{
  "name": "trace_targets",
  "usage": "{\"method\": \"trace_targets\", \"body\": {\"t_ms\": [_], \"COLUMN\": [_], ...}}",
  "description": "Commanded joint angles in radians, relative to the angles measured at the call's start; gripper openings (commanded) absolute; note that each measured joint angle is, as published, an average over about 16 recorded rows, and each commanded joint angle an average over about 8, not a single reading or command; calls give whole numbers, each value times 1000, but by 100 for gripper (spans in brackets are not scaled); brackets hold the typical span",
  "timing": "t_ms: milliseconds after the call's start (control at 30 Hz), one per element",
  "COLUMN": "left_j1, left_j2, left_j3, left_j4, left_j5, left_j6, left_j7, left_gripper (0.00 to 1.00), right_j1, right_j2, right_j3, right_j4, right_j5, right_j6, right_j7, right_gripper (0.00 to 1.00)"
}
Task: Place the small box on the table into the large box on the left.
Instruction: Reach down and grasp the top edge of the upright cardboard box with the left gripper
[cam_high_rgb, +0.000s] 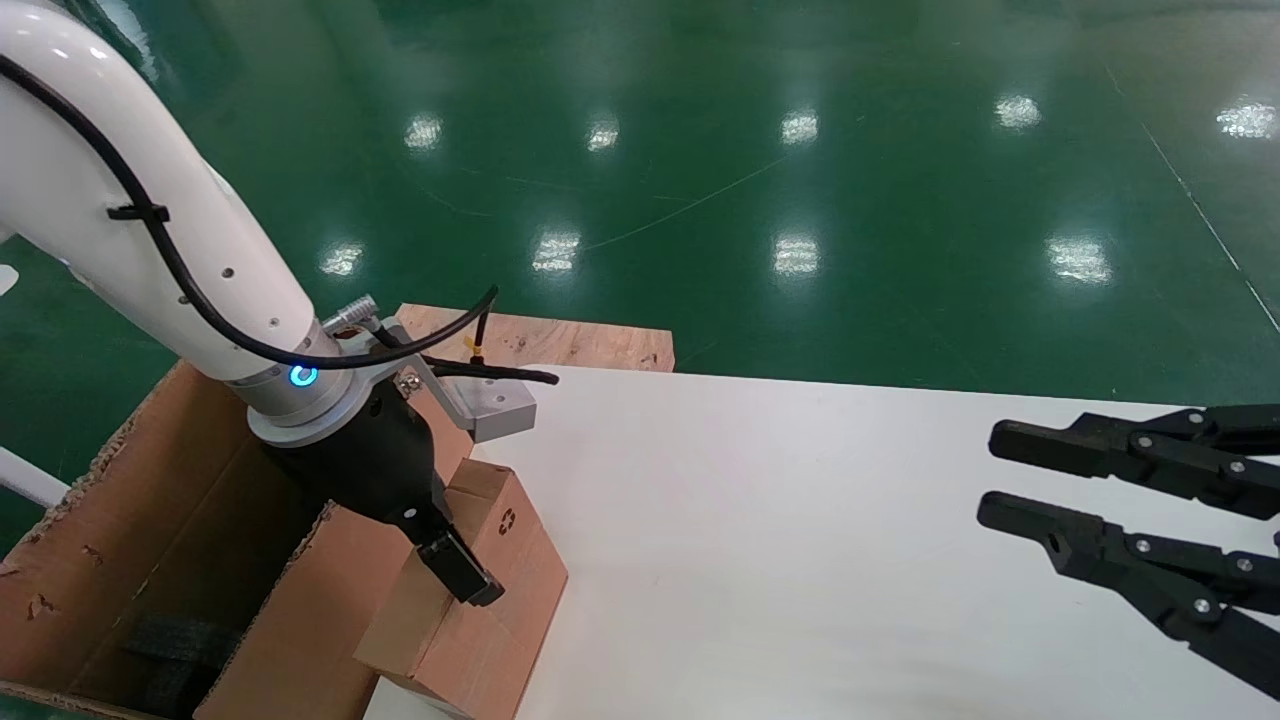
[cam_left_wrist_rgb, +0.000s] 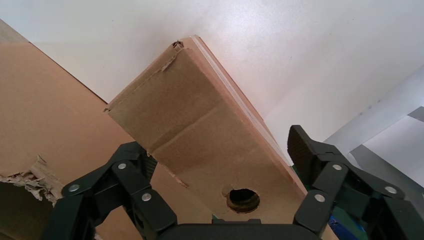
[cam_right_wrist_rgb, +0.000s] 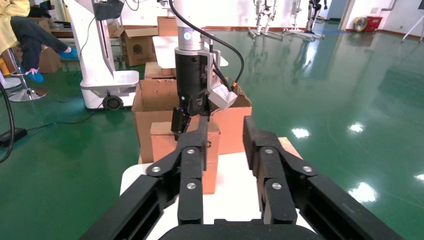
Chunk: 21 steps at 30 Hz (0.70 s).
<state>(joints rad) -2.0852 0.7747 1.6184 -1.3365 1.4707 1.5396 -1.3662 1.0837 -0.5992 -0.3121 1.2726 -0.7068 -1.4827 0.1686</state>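
Observation:
The small box (cam_high_rgb: 520, 560) stands at the left edge of the white table (cam_high_rgb: 800, 550), close against the large box (cam_high_rgb: 150, 480). Its recycling symbol faces me. My left gripper (cam_high_rgb: 450, 580) is down over its top, open, with the jaws straddling it. In the left wrist view the small box (cam_left_wrist_rgb: 200, 115) with its round hole lies between the fingers of the left gripper (cam_left_wrist_rgb: 220, 145). One finger touches a corner and a thin gap shows at the other. My right gripper (cam_high_rgb: 995, 475) is open and empty over the table's right side.
A plywood board (cam_high_rgb: 560, 340) lies behind the table's far left corner. Black foam (cam_high_rgb: 170, 640) sits at the bottom of the large box. From the right wrist, the right gripper (cam_right_wrist_rgb: 226, 125) points at the small box (cam_right_wrist_rgb: 162, 145), with more cartons and a robot base behind. Green floor surrounds the table.

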Motion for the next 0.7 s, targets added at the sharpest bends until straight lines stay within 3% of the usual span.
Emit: {"method": "trace_targets", "body": {"t_ms": [33, 700], "left_j1": [0, 0], "left_j2": [0, 2], "left_j3": [0, -1], "left_j4": [0, 4], "left_j5": [0, 2], "left_j6": [0, -1], "left_j7": [0, 2], "left_gripper": [0, 0], "right_j1": [0, 0], "right_j2": [0, 0], "right_j3": [0, 0], "right_j4": [0, 0], "right_j5": [0, 0], "right_j6": [0, 0], "right_j7": [0, 0], "right_gripper": [100, 100]}}
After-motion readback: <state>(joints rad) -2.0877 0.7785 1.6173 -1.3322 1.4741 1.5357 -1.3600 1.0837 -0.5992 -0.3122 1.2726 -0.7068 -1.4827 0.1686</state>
